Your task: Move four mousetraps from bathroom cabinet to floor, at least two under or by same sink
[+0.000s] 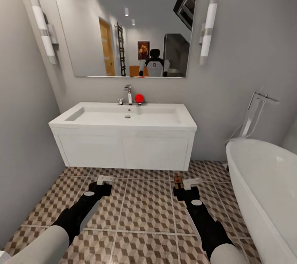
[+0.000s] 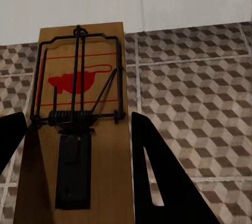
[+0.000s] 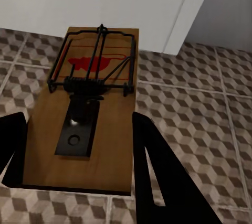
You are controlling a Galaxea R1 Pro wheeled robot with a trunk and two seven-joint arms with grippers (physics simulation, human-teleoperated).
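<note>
Fingers [image 2: 157, 182] of each gripper flank and hold a mousetrap [image 2: 79, 129], left and right [image 3: 89, 114], above the bathroom floor [image 1: 144, 206].

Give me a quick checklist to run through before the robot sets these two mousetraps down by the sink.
1. Left claw gripping the left mousetrap: ok.
2. Right claw gripping the right mousetrap: ok.
3. Cube-patterned bathroom floor beneath both traps: ok.
4. Sink vanity straight ahead of both claws: ok.
5. Right arm apart from the bathtub: ok.
6. Height of the traps above the tiles: cannot tell.
</note>
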